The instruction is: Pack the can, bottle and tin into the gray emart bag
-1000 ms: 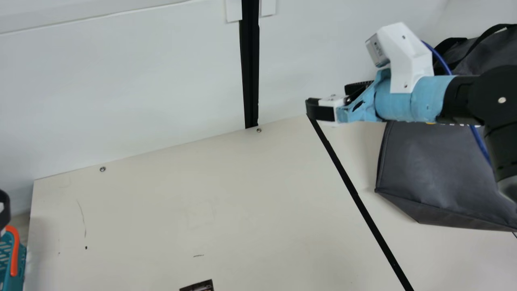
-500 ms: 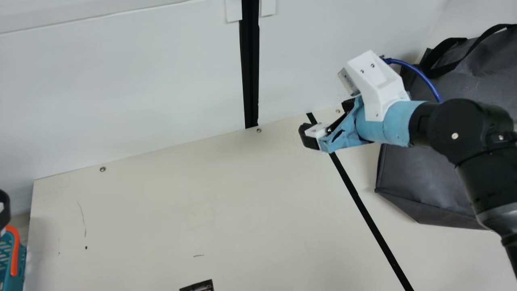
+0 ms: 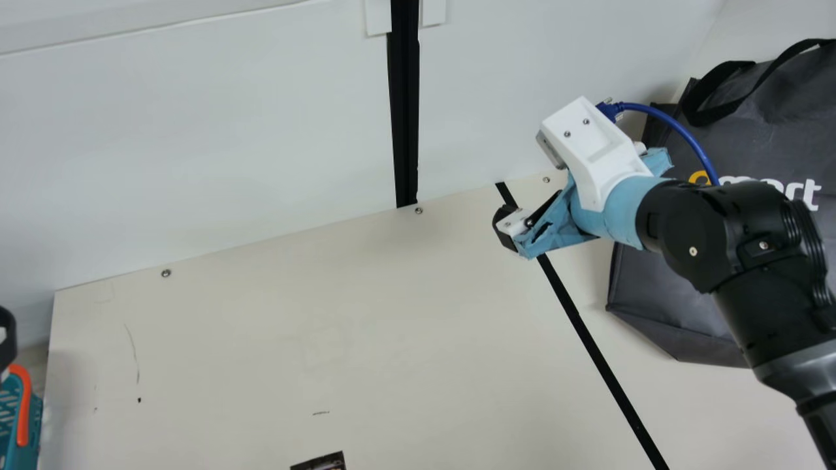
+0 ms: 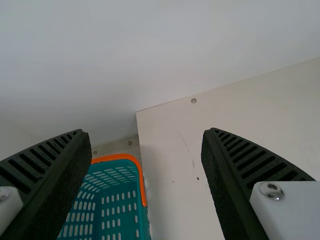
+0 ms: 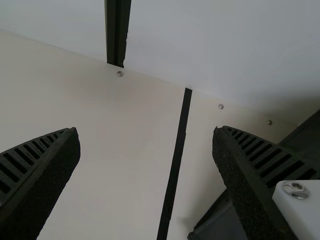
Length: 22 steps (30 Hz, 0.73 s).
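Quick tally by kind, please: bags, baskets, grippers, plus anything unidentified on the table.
Bags: 1 (gray bag)
Baskets: 1 (teal basket)
Grippers: 2 (left gripper, right gripper)
Unidentified: 1 (dark item, cut off at main view's bottom edge)
Total: 5

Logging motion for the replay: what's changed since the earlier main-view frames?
The right gripper moved down the main view, away from the wall, baring more of the gray bag. No grasp or release seen. Bag and teal basket stayed put.
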{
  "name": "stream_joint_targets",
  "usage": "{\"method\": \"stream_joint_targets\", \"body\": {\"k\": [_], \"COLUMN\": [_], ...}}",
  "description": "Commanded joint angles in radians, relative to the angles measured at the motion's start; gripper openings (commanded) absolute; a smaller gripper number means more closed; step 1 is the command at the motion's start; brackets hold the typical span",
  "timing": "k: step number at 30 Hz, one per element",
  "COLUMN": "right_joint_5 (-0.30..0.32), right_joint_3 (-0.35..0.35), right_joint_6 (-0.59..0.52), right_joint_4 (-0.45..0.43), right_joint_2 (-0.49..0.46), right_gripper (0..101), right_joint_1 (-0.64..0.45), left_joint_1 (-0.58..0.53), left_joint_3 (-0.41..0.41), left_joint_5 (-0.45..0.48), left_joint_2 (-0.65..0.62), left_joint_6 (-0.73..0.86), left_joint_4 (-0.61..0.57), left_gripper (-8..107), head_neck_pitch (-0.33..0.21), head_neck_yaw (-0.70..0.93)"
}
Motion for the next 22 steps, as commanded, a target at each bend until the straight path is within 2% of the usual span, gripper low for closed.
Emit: {"method": "stream_joint_targets", "body": {"k": [1, 22], "right_joint_5": [0.000, 0.000], "right_joint_3": [0.000, 0.000], "right_joint_6": [0.000, 0.000], "right_joint_4": [0.000, 0.000], "right_joint_2": [0.000, 0.000], "right_gripper": [91, 91], "right_joint_1": [0.000, 0.000], "left_joint_1": [0.000, 0.000], "left_joint_3": [0.000, 0.000], "left_joint_5": [0.000, 0.000], "left_joint_2": [0.000, 0.000], "left_joint_6": [0.000, 0.000], "left_joint_4": [0.000, 0.000], "left_gripper": [90, 90], "head_neck_pitch": [-0.023, -0.023], "head_neck_yaw": [-0.001, -0.001]}}
